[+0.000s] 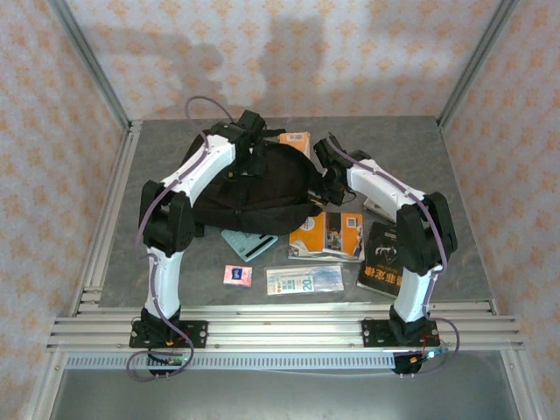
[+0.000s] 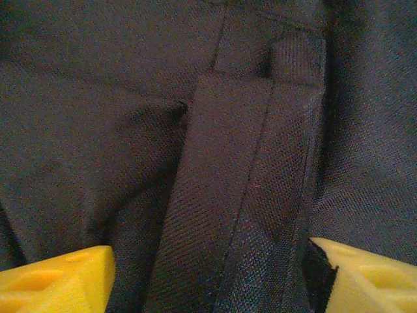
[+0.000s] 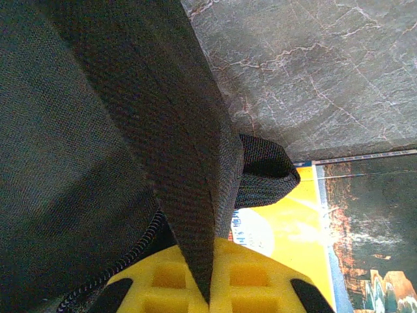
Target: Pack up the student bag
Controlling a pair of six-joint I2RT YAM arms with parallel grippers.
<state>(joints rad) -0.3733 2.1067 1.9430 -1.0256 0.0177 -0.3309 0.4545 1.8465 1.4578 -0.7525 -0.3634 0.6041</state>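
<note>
Count: student bag (image 1: 262,179) x1 | left pincer (image 2: 208,257) wide over it | right pincer (image 3: 205,261) clamped on its strap (image 3: 189,163)

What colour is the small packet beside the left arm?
Pink; the small packet shows best in the top external view.

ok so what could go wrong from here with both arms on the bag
1. The right gripper pinches only a thin fold of the student bag; a pull could slip it free.
2. The left gripper stands open astride a strap; closing here would likely grab the strap, not open the bag.
3. Lifting the bag might drag the yellow book next to it.
</note>
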